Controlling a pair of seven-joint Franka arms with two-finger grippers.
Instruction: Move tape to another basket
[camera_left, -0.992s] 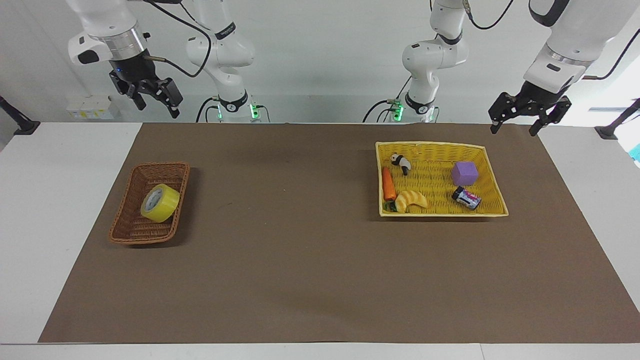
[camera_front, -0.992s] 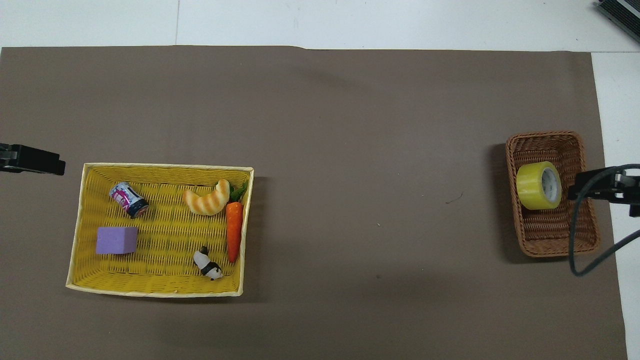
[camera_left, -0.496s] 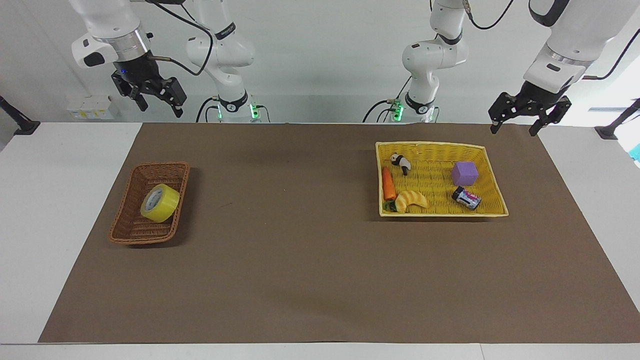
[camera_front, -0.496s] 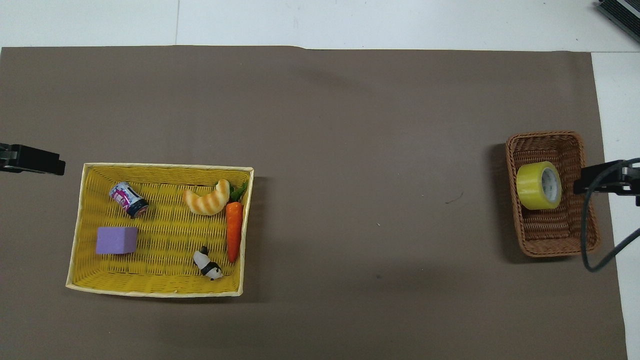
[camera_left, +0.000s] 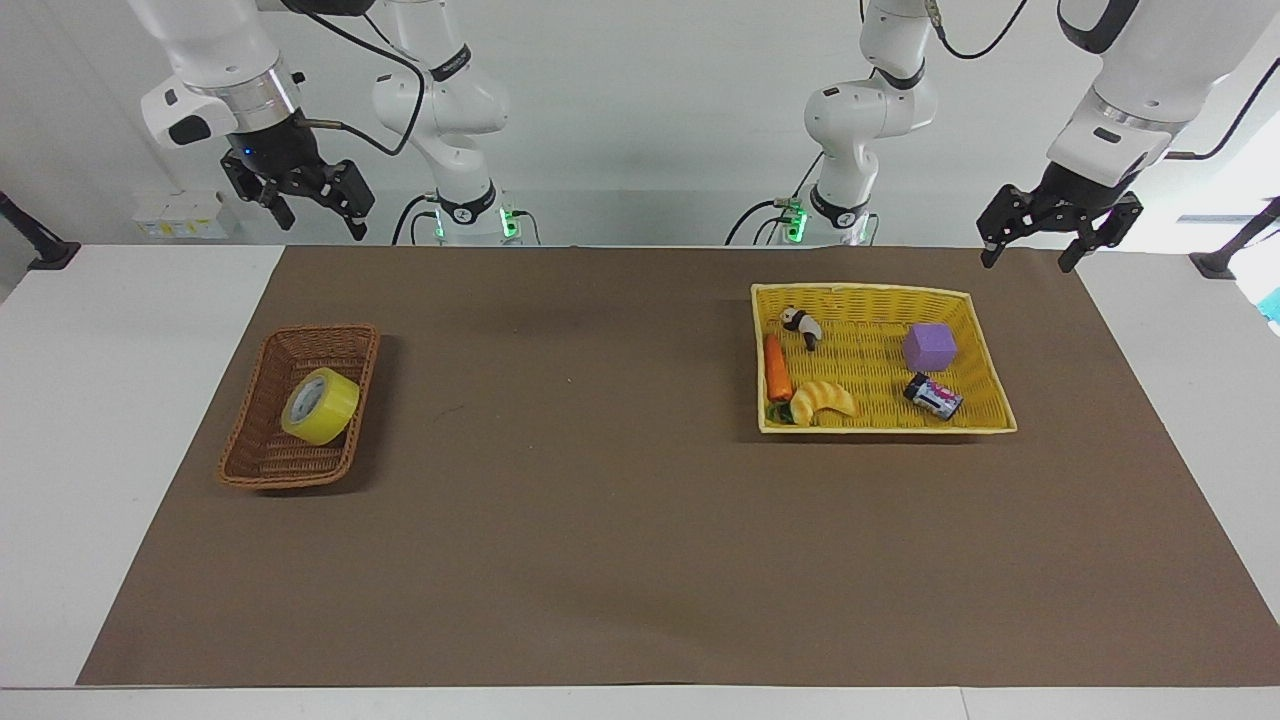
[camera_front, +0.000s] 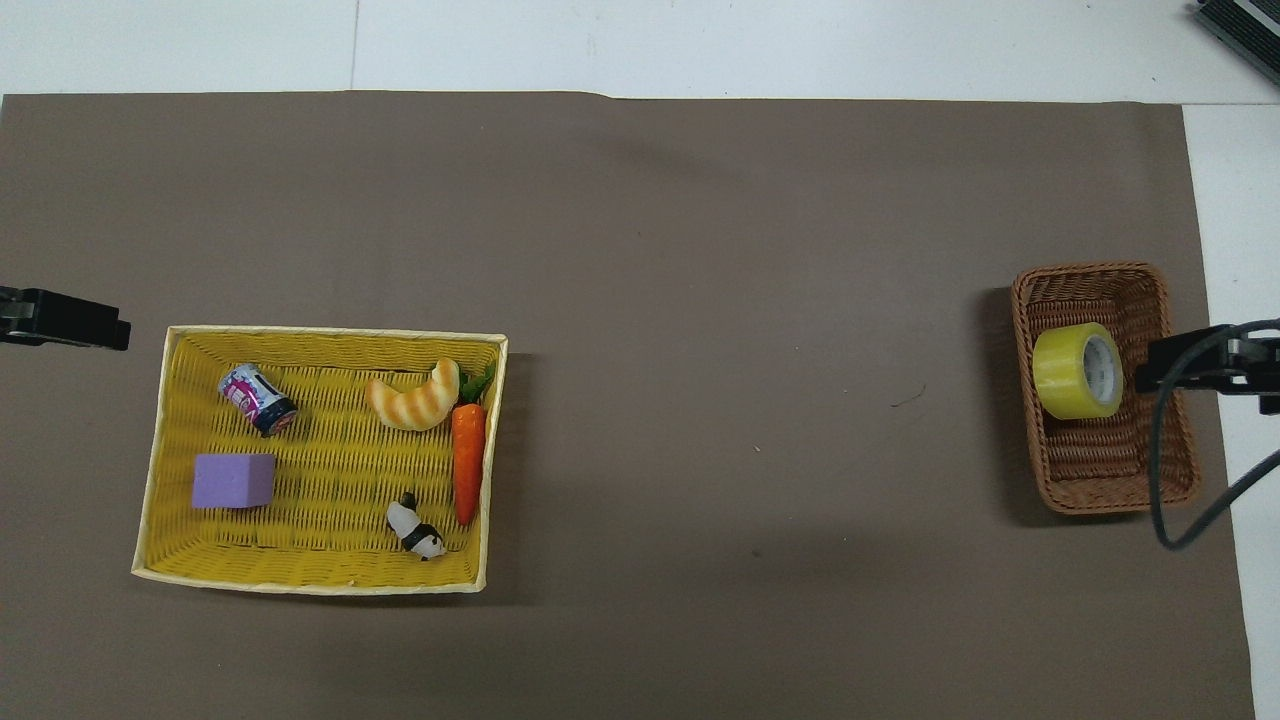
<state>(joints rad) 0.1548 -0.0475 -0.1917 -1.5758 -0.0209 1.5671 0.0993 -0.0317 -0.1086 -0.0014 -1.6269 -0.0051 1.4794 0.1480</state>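
In the brown wicker basket (camera_left: 298, 405) at the right arm's end I see the tape (camera_left: 320, 405), a thick yellow roll, pale core, tilted; right gripper (camera_left: 312, 213) and left gripper (camera_left: 1033, 258) both raised, jaws spread, empty.

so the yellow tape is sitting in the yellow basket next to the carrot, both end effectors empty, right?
Not quite: the yellow tape sits alone in the brown wicker basket, as the facing view shows. The carrot lies in the yellow basket. Both end effectors are empty.

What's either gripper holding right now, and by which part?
Nothing. The left gripper and right gripper both hang open and empty in the air; the tape lies untouched in the brown basket.
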